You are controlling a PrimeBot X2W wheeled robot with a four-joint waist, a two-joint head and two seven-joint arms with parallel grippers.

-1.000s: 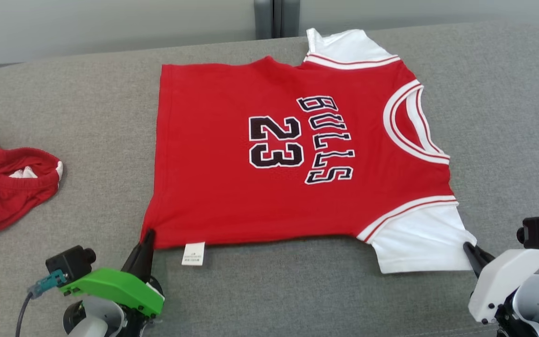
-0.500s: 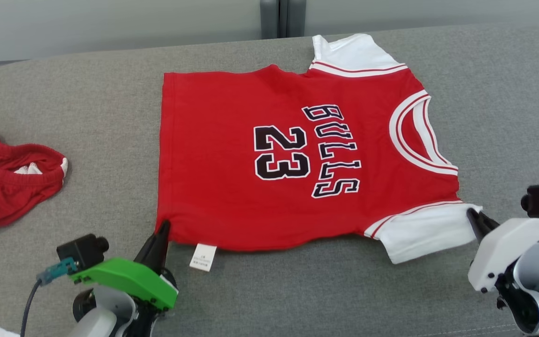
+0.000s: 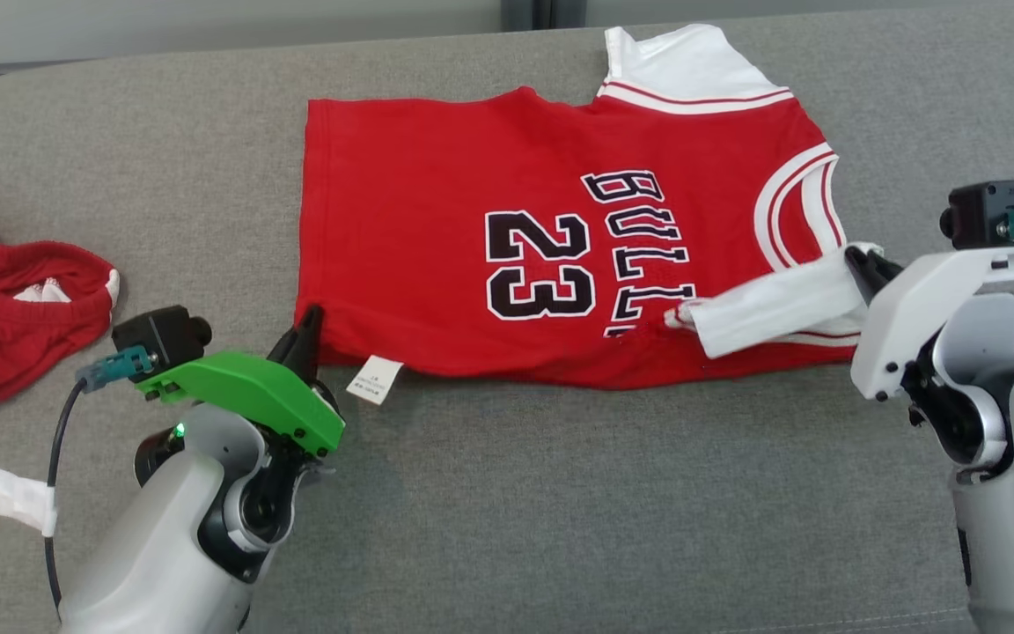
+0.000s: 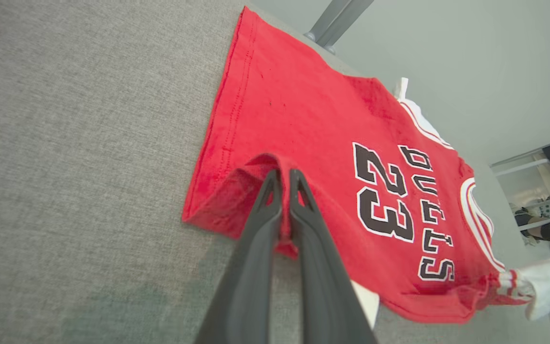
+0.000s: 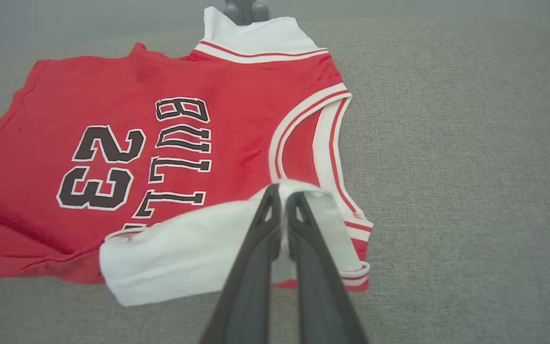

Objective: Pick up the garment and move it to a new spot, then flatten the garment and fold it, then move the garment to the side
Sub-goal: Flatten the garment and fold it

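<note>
- The jersey (image 3: 472, 202) is lying front up on the grey padded surface (image 3: 560, 511), sitting in its far half and a little right of centre in the head view
- Its long axis is running left to right across that view, with the hem (image 3: 306, 202) facing the robot's left and the neck opening (image 3: 802, 211) facing its right; the "23" and "BULLS" are reading sideways, their tops pointing toward the neck
- The far sleeve (image 3: 683, 66) is reaching close to the back edge of the surface, leaving very little room there
- The near edge is lifting at both ends: the white near sleeve (image 3: 762, 308) is being held up and is draping over the chest, hiding the end of the lettering
- The right gripper (image 3: 859, 260) is pinching that sleeve, fingers pressed together on the white cloth
- The left gripper (image 3: 309, 321) is clamping the near hem corner, fingers closed on a small raised fold of red cloth, with the care label (image 3: 373, 380) hanging just beside it
- A broad band of bare grey is lying between the near edge and the robot, and more is opening to the right of the neck
- A second red garment (image 3: 5, 326) is sitting well apart to the left, with bare surface between it and the hem
</note>
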